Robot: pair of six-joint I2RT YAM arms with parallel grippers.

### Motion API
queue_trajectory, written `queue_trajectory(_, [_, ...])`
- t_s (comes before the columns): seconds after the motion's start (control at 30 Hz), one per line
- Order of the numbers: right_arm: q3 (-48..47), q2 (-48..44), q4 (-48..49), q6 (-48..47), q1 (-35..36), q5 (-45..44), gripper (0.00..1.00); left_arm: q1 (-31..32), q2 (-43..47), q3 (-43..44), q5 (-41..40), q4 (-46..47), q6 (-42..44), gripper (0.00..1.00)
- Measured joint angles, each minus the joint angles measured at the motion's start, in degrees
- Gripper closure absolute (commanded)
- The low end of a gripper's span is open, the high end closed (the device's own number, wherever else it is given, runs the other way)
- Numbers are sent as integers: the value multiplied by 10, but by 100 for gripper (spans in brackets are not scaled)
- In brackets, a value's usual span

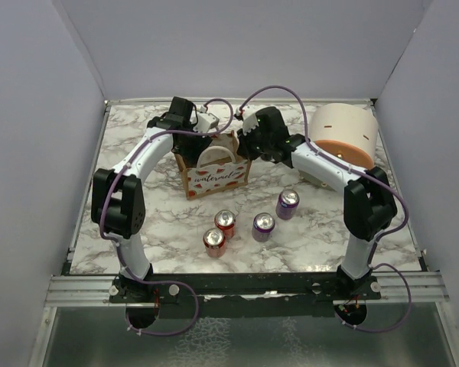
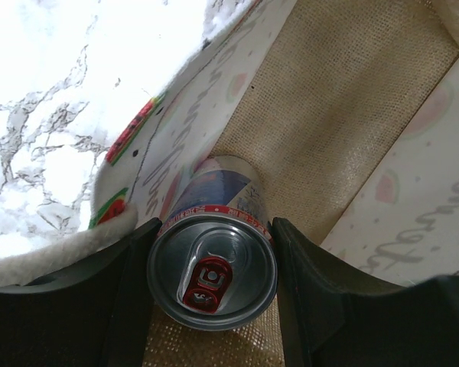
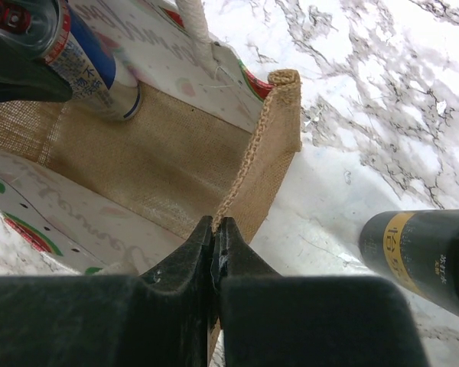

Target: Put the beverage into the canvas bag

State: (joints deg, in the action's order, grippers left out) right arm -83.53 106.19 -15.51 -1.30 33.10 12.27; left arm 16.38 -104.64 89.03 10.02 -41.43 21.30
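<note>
Left wrist view looks straight down on the drink can [image 2: 212, 275], silver top and red tab up, already down inside the canvas bag [image 2: 344, 99]. The left tool [image 2: 214, 229] grips it, with one dark finger pressed against each side of the rim. The can hangs upright beside the printed white panel, with burlap under it. Whether its base touches the bottom of the bag cannot be told.

From the right wrist, the right tool [image 3: 216, 229] is closed on the burlap end wall of the bag, pinching its top edge. That pinch probably holds the soft bag open and steady so the can goes in without dragging the wall along. The task looks nearly finished: what remains, by the look of it, is to let go of the can and lift clear.

On the marble table [image 1: 138, 229], in front of the bag and apart from it, stand two red cans [image 1: 225, 222] and two purple cans [image 1: 263, 226]. A cream and peach container [image 1: 343, 134] sits at the far right, behind the right arm. A dark cylinder [image 3: 421, 260] with a gold label shows near the bag in the right wrist view.
</note>
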Motion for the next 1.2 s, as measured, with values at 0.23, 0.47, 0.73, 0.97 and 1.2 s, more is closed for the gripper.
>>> queue_trajectory(0.23, [15,-8,12,0,1,9,96,0,-9,0,0,-1,-25,91])
queue_trajectory(0.47, [24,-10,25,0,1,31,91,0,-9,-1,1,2,-39,81])
queue_trajectory(0.73, [21,-9,21,0,1,51,80,-1,-9,-2,9,2,-40,75])
queue_trajectory(0.97, [-19,12,-6,0,1,62,74,-1,-9,-2,10,2,-40,64])
queue_trajectory(1.2, [-50,38,-21,0,1,63,69,-2,-9,-2,13,2,-39,48])
